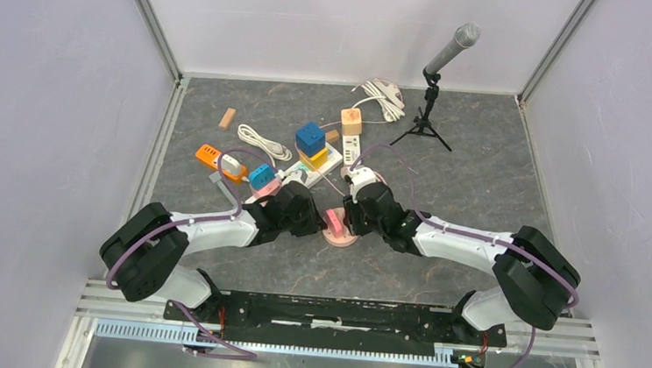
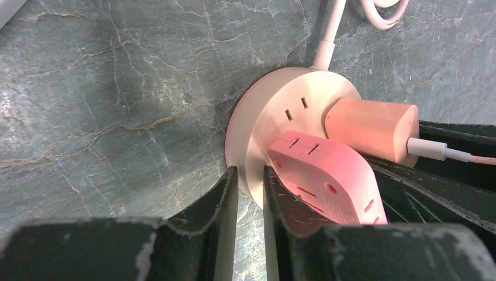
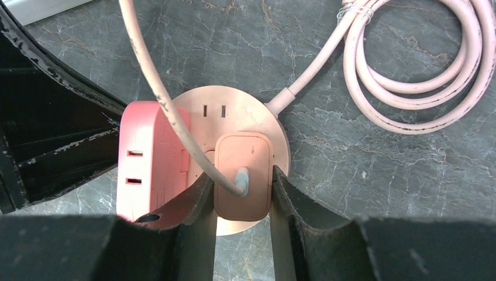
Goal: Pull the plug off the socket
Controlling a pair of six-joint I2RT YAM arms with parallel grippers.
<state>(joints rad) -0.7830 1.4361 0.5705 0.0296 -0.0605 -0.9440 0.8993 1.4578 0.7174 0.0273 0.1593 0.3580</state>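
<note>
1. The grey, marbled bench [image 1: 480, 187] carries everything, with a clutter of other sockets and cords towards its far side.
2. The left end effector [image 2: 250, 172] has its fingers almost pressed together, nipping the near rim of the socket [image 2: 275, 134].
3. The right end effector [image 3: 241, 174] pinches the plug [image 3: 245, 158], one finger against each side.
4. A pale pink cord [image 3: 409, 99] lies coiled on the bench and runs into the socket's edge.
5. The socket is a flat round disc lying face up near the middle of the bench.
6. A pink block [image 3: 143, 158] with slots sits in the socket just beside the plug.
7. The plug, orange and boxy, is seated in the socket's face, not yet pulled off.
8. A thin lead [image 3: 146, 64] leaves the plug's top and curves away.
</note>
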